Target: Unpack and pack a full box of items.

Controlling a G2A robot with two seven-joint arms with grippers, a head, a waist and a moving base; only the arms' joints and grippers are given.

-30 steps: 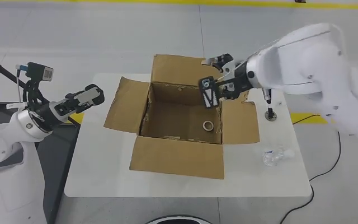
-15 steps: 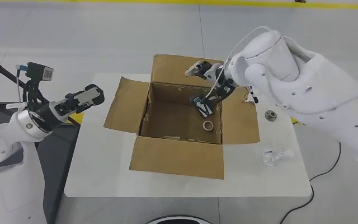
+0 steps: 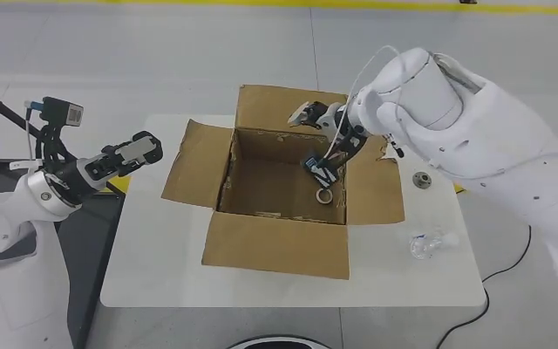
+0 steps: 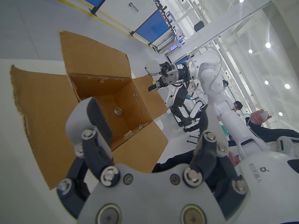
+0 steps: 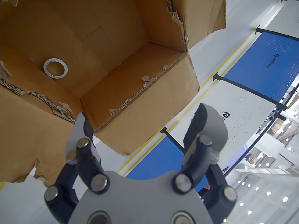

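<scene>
Right gripper (image 3: pixel 311 144) spread wide above the open box (image 3: pixel 279 244), holding nothing.

The right gripper hangs over the box's far right corner, fingers well apart and empty, pointing down into the box. On the box floor, close to its right wall and toward the near side, lies a tape roll (image 3: pixel 324 195). The left gripper (image 3: pixel 138 150) sits well to the left of the box, its fingers likewise spread with nothing between them. To the right of the box, on the white table (image 3: pixel 157 262), lie a clear plastic bottle (image 3: pixel 432 244) and, farther back, a small dark round part (image 3: pixel 422 181), both apart from the box's right flap.
</scene>
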